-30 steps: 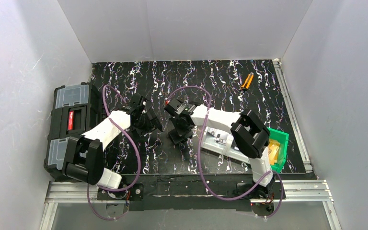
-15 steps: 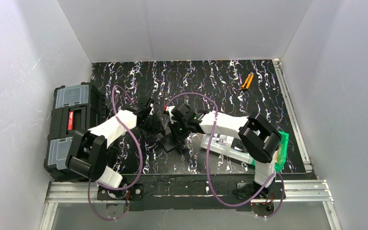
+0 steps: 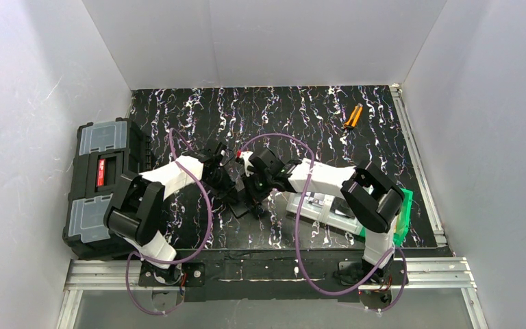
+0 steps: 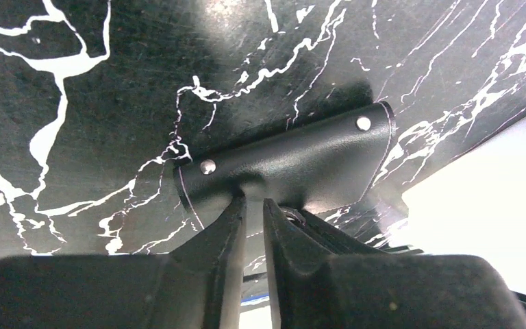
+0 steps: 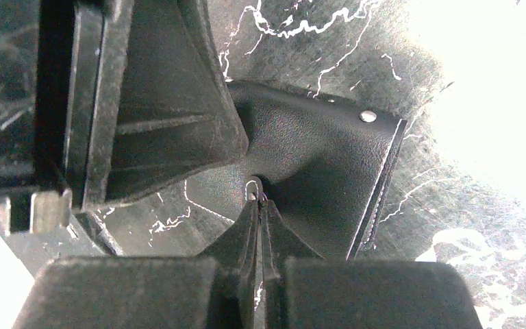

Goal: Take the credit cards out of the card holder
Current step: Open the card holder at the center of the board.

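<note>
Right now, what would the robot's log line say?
left gripper: pinching card holder | right gripper: pinching card holder | cards: none visible

A black tabletop (image 3: 315, 116) veined with white and purple is seen from above, enclosed by plain white walls (image 3: 267, 41). A black toolbox (image 3: 103, 171) (clear-lidded compartments, a red label) is set at the left edge. A small orange-handled tool (image 3: 353, 116) lies at the far right. A green bin (image 3: 403, 205) is placed near right, with a grey tray (image 3: 325, 216) just beside it.

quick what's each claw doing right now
left claw: closed on the card holder edge, thin gap left between its tips
right claw: closed tight, pinching the card holder's edge
</note>
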Controlling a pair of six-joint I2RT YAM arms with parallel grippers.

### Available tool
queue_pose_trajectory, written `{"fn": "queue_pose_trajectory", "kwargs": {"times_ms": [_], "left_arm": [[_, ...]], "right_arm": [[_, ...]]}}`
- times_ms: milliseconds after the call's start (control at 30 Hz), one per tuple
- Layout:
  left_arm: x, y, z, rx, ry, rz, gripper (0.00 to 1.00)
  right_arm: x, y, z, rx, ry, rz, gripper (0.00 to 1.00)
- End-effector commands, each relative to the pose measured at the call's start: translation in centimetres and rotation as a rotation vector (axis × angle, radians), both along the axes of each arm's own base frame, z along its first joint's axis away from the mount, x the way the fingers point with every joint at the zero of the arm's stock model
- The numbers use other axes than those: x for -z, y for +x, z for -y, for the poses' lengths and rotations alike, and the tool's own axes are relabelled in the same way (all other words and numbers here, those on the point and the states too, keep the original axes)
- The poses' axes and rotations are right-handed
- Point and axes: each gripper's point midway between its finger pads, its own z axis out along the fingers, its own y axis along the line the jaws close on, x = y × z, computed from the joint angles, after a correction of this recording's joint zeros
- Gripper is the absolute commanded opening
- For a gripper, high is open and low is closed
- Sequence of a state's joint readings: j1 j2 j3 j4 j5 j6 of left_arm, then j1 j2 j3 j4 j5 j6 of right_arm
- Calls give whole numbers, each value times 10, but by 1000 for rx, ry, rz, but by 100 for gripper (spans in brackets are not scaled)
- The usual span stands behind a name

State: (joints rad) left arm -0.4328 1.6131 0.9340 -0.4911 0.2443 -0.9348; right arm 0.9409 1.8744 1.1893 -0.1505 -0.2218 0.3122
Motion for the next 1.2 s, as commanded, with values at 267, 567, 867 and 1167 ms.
{"fn": "queue_pose_trajectory", "kwargs": {"times_ms": [267,567,867,1167], "left_arm": [[37,-17,-28,-120,181,-131,0],[42,-22,-40,-167,254,-160,0],[44,-21,-40,-166,265,-169,0],[45,-24,-39,-158,256,-177,0]], "right_arm": [[-20,-11,4,-7,82,10,1],[-32,-25,16,-43,105,23,1],[-28,-26,22,-1,69,-3,5],[-25,7,7,67,101,-31,50]]}}
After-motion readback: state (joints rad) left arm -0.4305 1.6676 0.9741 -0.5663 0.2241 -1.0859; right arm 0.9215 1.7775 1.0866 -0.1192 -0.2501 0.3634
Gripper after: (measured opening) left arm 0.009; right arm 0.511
